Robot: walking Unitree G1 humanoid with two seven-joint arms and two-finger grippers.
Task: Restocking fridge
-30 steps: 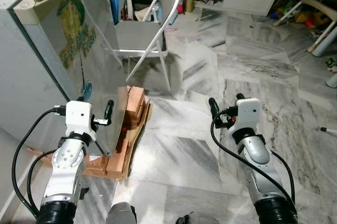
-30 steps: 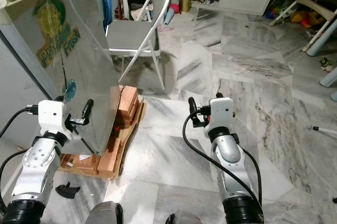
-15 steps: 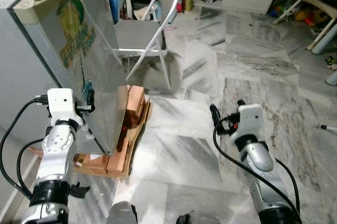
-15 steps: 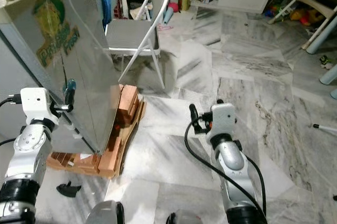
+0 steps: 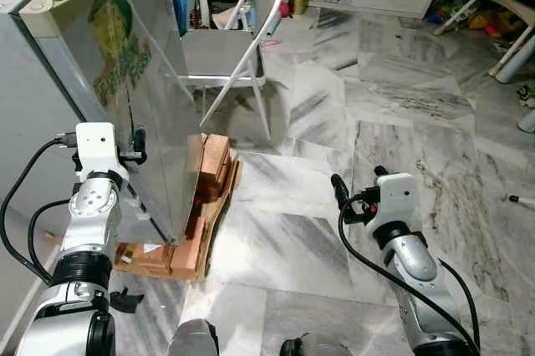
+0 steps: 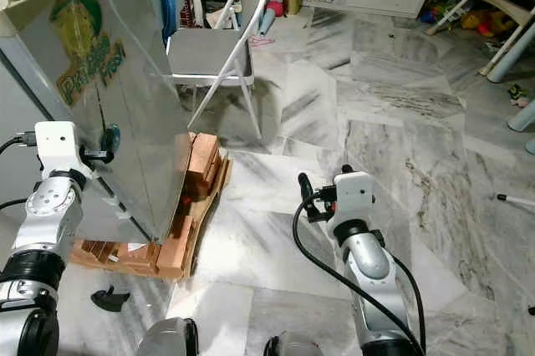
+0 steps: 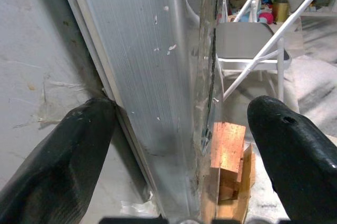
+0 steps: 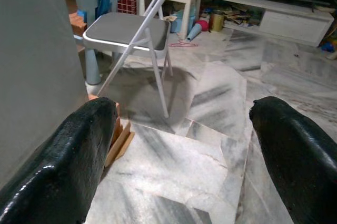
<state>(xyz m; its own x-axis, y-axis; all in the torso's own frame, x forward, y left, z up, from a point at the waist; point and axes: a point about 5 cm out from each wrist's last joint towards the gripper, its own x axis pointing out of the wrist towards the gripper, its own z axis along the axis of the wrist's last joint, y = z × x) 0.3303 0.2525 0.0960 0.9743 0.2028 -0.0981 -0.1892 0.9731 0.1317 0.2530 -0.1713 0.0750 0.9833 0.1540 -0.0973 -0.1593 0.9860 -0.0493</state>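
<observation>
Over the last second I have swung my left gripper [image 7: 179, 145] in from the front of the fridge door [image 5: 146, 105] to its edge, and it now straddles that edge well below the handle. One black finger [image 7: 58, 166] sits in the seam against the grey fridge body [image 7: 37, 50], and the other finger [image 7: 297, 150] hangs out on the room side of the door's silver face. The fingers are spread wide and clamp nothing yet; from the wrist view the inner one looks to be touching or almost touching the seam. The fridge stands on a wooden pallet [image 5: 188, 231] to my left, and the door is still shut against the body. I judge this to be the start of prying it open so restocking can begin. I see nothing to load yet. My right gripper [image 8: 181, 145] has dropped a little and hovers over the marble floor [image 5: 334, 122], fingers splayed wide and empty, pointing toward the folding chair [image 5: 230, 47]. That chair stands just beyond the door's swing, so I would watch the clearance as it opens.
</observation>
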